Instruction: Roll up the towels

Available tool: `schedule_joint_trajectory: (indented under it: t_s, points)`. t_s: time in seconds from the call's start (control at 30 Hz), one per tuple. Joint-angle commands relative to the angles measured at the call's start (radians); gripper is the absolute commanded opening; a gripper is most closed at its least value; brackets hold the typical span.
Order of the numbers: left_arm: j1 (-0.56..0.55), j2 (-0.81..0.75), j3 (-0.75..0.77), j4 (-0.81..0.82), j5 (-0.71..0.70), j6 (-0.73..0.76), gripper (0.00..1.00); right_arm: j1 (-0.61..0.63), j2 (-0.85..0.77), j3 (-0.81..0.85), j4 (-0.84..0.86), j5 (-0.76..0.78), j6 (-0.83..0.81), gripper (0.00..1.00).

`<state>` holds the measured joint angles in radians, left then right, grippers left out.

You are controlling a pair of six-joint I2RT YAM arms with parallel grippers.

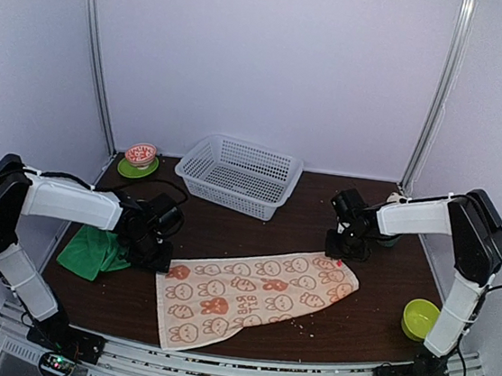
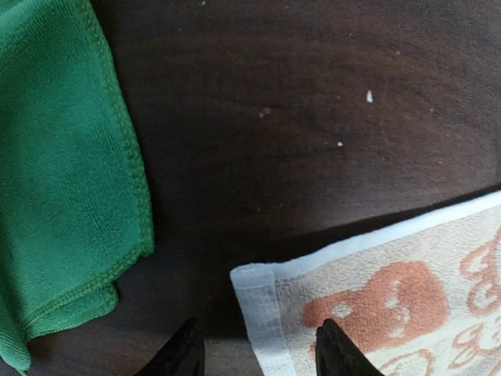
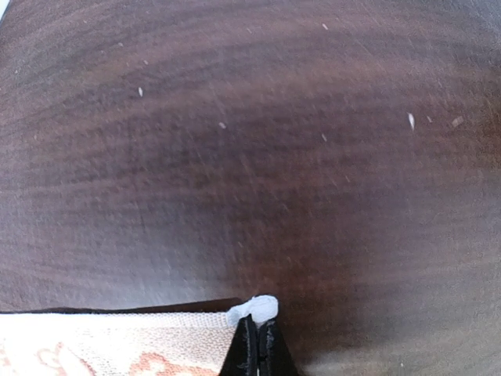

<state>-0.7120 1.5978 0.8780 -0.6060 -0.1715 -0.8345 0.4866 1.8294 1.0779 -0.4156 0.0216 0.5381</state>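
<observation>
Top external view: a dark wooden table carries the orange towel, spread flat with its orange cartoon prints facing up, in the middle towards the near edge. The green towel lies bunched near the left edge. The left gripper is lowered between the two cloths, at the orange towel's left end. The right gripper is lowered at the orange towel's far right corner. At the back stand a white perforated basket and, left of it, a green plate holding a small red-and-white bowl. A green bowl sits near the right edge. Left wrist view: the left gripper has its jaws spread, and nothing is held. One dark fingertip is over bare table and the other is over the cloth, so the hemmed corner of the orange towel lies between them. The green towel, folded on itself, lies to the left, apart from the orange one. Right wrist view: the right gripper has its jaws pressed together, pinching the white hem at a corner of the orange towel. The pinched tip bunches up just above the fingertips, and bare table fills the remainder.
</observation>
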Motion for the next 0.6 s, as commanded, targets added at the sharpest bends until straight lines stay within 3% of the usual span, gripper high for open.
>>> schedule_joint_trajectory:
  t_s: [0.0, 0.4, 0.57]
  points:
    - [0.014, 0.052, 0.045, 0.014, -0.002, -0.077, 0.49, 0.006, -0.050, -0.075, 0.019, -0.014, 0.045, 0.00]
    - [0.060, 0.083, 0.094, 0.037, 0.004, -0.066, 0.53, 0.007, -0.088, -0.120, 0.047, -0.029, 0.031, 0.00]
    - [0.062, 0.132, 0.101, 0.053, 0.041, -0.059, 0.46, 0.007, -0.087, -0.128, 0.059, -0.036, 0.035, 0.00]
